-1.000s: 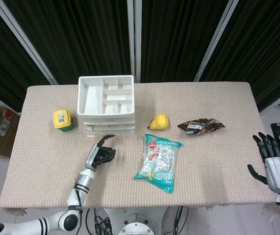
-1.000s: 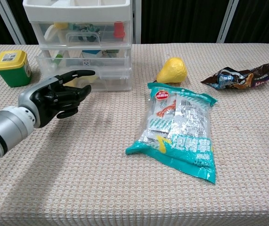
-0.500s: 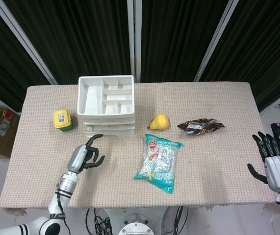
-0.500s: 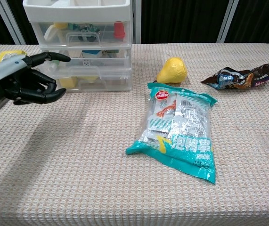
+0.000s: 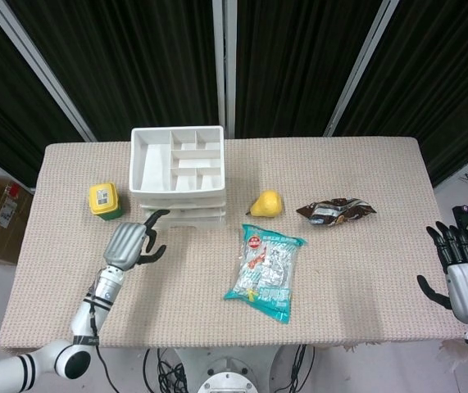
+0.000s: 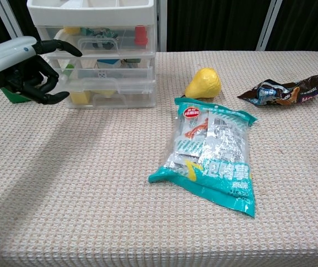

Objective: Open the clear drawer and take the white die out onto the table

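Beige table [image 5: 365, 172] holds one drawer unit [image 5: 178, 172], left hand half-curled, right hand spread, both empty.

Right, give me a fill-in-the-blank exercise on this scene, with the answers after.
1. The pear lying beside the clear drawer unit is ____ in colour.
2. The drawers of the unit are all ____.
3. The left hand holds ____.
4. The right hand hangs off the table's ____ edge.

Missing words: yellow; closed; nothing; right
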Robot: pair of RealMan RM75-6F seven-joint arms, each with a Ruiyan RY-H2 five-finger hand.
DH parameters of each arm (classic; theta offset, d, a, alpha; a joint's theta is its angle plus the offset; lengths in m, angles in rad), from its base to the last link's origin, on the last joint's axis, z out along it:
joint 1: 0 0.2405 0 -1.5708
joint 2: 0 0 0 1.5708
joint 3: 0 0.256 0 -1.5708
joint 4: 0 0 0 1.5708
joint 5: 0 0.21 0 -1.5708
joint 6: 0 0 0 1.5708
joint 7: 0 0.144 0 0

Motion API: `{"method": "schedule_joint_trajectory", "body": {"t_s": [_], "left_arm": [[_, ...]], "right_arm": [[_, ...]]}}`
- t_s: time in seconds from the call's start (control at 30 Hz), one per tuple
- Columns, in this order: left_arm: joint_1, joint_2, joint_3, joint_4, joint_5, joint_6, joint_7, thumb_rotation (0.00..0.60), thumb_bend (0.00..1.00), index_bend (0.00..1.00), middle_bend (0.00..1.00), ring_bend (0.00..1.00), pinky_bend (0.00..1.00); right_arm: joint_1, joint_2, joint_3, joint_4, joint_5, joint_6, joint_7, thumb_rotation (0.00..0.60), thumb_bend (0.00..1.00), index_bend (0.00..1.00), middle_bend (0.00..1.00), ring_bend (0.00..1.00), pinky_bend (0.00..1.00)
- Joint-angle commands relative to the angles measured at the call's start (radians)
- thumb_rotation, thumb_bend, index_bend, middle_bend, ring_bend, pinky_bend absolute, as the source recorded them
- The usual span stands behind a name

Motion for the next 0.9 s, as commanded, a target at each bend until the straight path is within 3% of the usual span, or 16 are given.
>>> {"method": "schedule_joint_trajectory", "body": {"t_s": [0.03,0.33,0.9], "left_arm": [[-0.017,-0.006,-0.002,0.010,-0.025,-0.017,0.022,0.600,0.33,0.19,0.79,0.97,1.00],[-0.028,0.002,0.012,0.003,-0.036,-0.009,0.060,0.600,0.33,0.38,0.81,0.97,1.00],[0.013,0.114,0.120,-0.161,0.064,0.011,0.006,0.600,0.33,0.44,0.82,0.97,1.00]], "right_arm": [[0.000,0.000,0.001,0.001,0.002,0.000,0.002,0.600,0.21,0.00,0.03,0.00,0.00],[0.002,-0.004,0.002,0.010,0.008,-0.009,0.011,0.600,0.22,0.00,0.03,0.00,0.00],[0.006,-0.006,0.003,0.009,0.006,-0.014,0.006,0.600,0.22,0.00,0.03,0.00,0.00]]}}
